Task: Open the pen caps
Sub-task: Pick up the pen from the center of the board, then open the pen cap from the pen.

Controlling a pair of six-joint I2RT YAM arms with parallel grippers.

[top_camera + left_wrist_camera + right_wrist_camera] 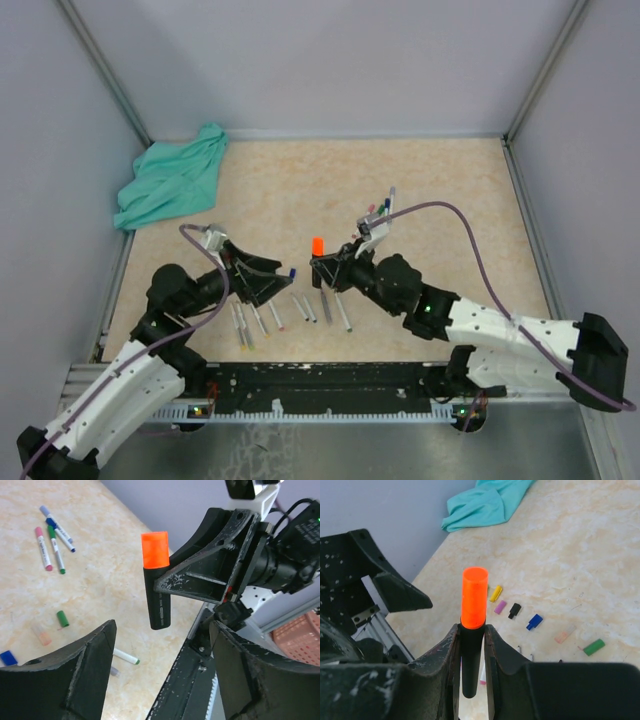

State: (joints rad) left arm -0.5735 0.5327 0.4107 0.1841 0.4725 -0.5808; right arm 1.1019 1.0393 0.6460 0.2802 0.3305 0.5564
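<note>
- One black marker barrel (470, 672) sits clamped in the right gripper (471, 645), bright orange plastic cap (474, 597) uppermost.
- Left gripper (162, 640) gapes; a skewed pull could wrench the barrel loose.

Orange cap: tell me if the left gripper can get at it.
Probably yes: the orange cap stands clear above the right gripper clamping the black barrel, and the open left gripper faces it, nothing between.

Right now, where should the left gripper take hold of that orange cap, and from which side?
Probably its bare sides above the black barrel, which the right gripper clamps. Bring the open left gripper in level from its own side: the orange cap stands upright and clear.
</note>
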